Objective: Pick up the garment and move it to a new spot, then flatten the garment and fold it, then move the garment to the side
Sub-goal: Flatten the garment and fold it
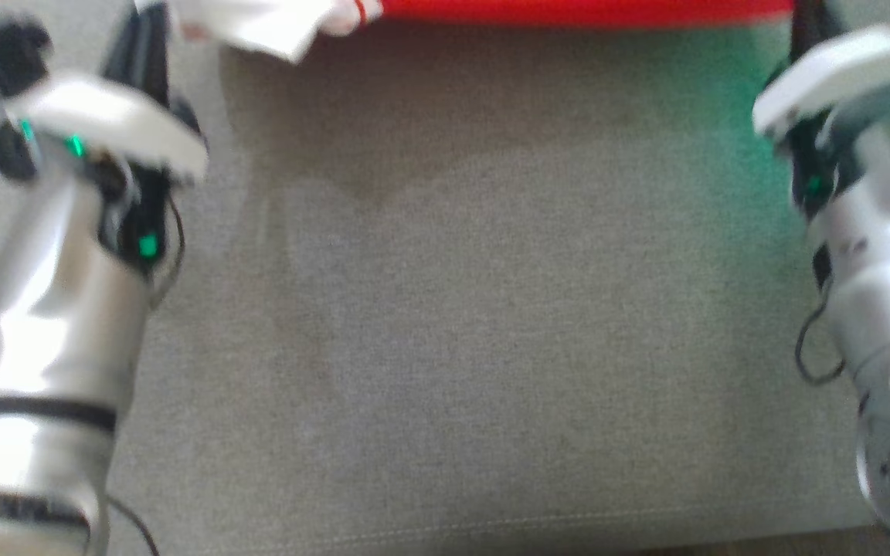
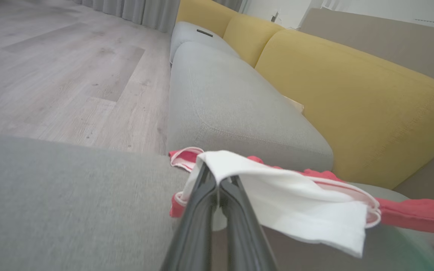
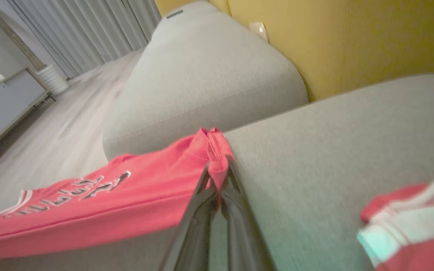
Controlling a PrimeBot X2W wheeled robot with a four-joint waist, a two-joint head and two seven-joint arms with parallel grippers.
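Grey sofa seat [image 1: 491, 347], yellow backrest [image 2: 352, 105], pale wood floor [image 2: 51, 75], curtains [image 3: 89, 34]. Lettering on garment [image 3: 107, 199] unreadable; left gripper [image 2: 217, 178] closed on its white part, right gripper [image 3: 217, 184] on red hem.

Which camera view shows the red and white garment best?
The right wrist view: the garment spreads wide and red, with white lettering, from the right gripper shut on its edge. The left wrist view gives the white part pinched by the left gripper; the head view, a blurred strip at top.
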